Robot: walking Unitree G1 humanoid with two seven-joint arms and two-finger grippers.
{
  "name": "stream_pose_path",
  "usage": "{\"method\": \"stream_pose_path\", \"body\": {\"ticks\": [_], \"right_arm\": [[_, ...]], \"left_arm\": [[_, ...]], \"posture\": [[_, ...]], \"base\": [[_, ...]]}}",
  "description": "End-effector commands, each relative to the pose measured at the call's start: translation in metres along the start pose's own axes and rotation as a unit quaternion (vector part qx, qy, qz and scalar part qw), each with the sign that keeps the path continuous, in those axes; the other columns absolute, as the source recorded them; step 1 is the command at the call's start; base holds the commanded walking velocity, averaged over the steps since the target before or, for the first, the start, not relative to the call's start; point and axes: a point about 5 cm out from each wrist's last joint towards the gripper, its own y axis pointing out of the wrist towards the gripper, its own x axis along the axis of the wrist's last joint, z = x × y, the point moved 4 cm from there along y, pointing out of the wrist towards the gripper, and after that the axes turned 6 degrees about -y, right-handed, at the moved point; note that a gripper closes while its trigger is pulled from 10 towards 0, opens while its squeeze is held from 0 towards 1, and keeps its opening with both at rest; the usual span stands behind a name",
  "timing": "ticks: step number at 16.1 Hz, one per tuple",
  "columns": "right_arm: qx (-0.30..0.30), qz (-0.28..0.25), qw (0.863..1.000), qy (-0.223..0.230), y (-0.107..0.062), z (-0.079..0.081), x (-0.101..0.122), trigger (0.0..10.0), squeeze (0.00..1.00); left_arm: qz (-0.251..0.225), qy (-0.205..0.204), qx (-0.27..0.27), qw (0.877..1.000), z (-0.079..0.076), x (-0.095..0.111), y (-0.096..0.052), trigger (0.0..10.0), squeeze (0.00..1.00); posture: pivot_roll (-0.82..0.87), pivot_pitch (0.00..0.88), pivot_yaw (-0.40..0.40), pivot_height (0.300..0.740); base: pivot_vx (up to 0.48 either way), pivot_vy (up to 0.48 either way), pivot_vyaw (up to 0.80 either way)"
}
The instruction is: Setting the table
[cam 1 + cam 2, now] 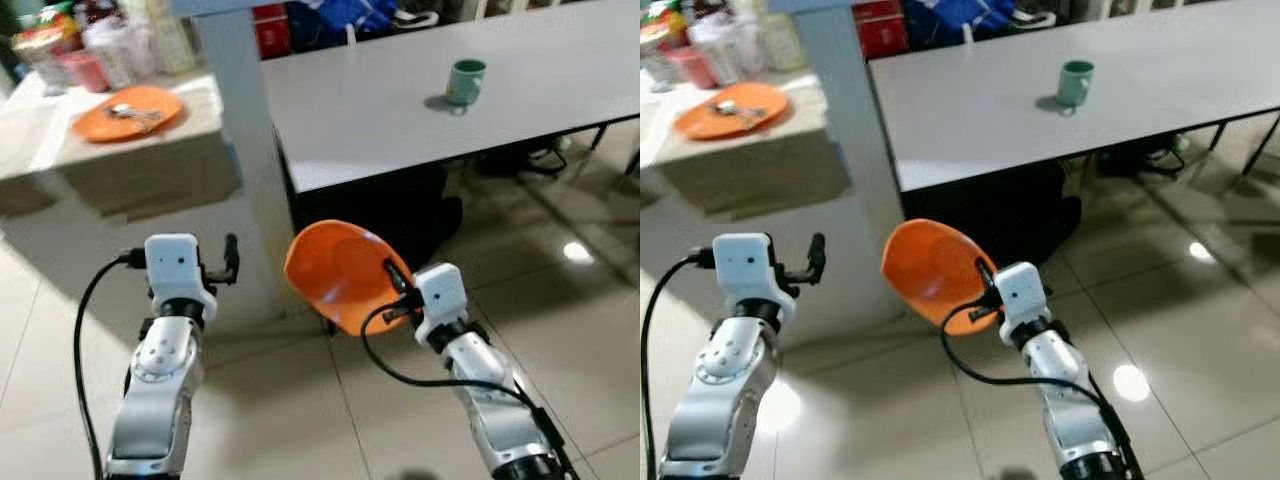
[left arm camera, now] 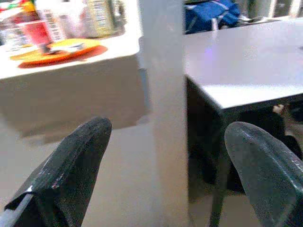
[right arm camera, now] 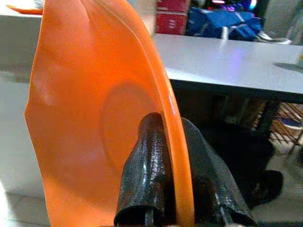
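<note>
My right gripper (image 1: pixel 393 277) is shut on the rim of an orange plate (image 1: pixel 340 275), held on edge over the floor just short of the grey table (image 1: pixel 380 120). In the right wrist view both black fingers (image 3: pixel 151 175) pinch the orange plate (image 3: pixel 94 118). My left gripper (image 1: pixel 231 258) is raised and open, holding nothing, its fingers (image 2: pixel 71 165) spread wide. A green mug (image 1: pixel 465 81) stands on the table. A second orange plate (image 1: pixel 127 111) carrying cutlery lies on the white counter (image 1: pixel 120 150) at the left.
A grey pillar (image 1: pixel 245 150) rises between counter and table. Jars and packets (image 1: pixel 90 45) crowd the counter's back. A dark bag (image 1: pixel 400 215) sits under the table. Red boxes (image 1: pixel 272 30) and a blue bag (image 1: pixel 340 18) lie beyond it. Tiled floor (image 1: pixel 560 320) opens to the right.
</note>
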Motion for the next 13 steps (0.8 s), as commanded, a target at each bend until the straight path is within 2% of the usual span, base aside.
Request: {"method": "stream_pose_path", "body": {"ticks": [1, 5, 8, 9, 11, 13], "right_arm": [[-0.020, -0.018, 1.000, -0.002, -0.0003, -0.0104, 0.0075, 0.0, 0.08], [-0.020, -0.013, 1.000, -0.008, 0.0021, -0.0116, 0.0065, 0.0, 0.13], [-0.015, -0.011, 1.000, -0.007, 0.0041, -0.0118, 0.0058, 0.0, 0.12], [-0.017, -0.006, 1.000, -0.006, 0.0040, -0.0132, 0.0045, 0.0, 0.07], [-0.018, -0.008, 1.000, -0.012, 0.0038, -0.0138, 0.0051, 0.0, 0.07], [-0.017, -0.009, 1.000, -0.012, 0.0039, -0.0140, 0.0051, 0.0, 0.08]], "left_arm": [[0.001, 0.004, -0.003, 1.000, -0.0040, 0.0001, 0.0007, 10.0, 1.00], [0.004, 0.003, -0.002, 1.000, -0.0044, -0.0023, 0.0004, 10.0, 1.00], [0.007, -0.001, -0.002, 1.000, -0.0057, -0.0040, 0.0002, 10.0, 1.00], [0.007, -0.001, -0.007, 1.000, -0.0075, -0.0042, 0.0003, 10.0, 1.00], [0.007, -0.002, -0.004, 1.000, -0.0068, -0.0045, 0.0002, 10.0, 1.00], [0.005, -0.003, -0.003, 1.000, -0.0071, -0.0042, 0.0006, 10.0, 1.00]], "posture": [[-0.14, 0.007, 0.106, 0.740], [-0.14, 0.003, 0.102, 0.740], [-0.14, 0.000, 0.097, 0.740], [-0.14, 0.000, 0.097, 0.740], [-0.14, 0.000, 0.097, 0.740], [-0.14, 0.000, 0.095, 0.740]], "base": [[0.480, 0.000, 0.00], [0.480, 0.000, 0.80], [0.000, 0.000, 0.80], [0.000, 0.000, 0.00], [0.000, 0.000, 0.00], [0.000, -0.476, 0.00]]}}
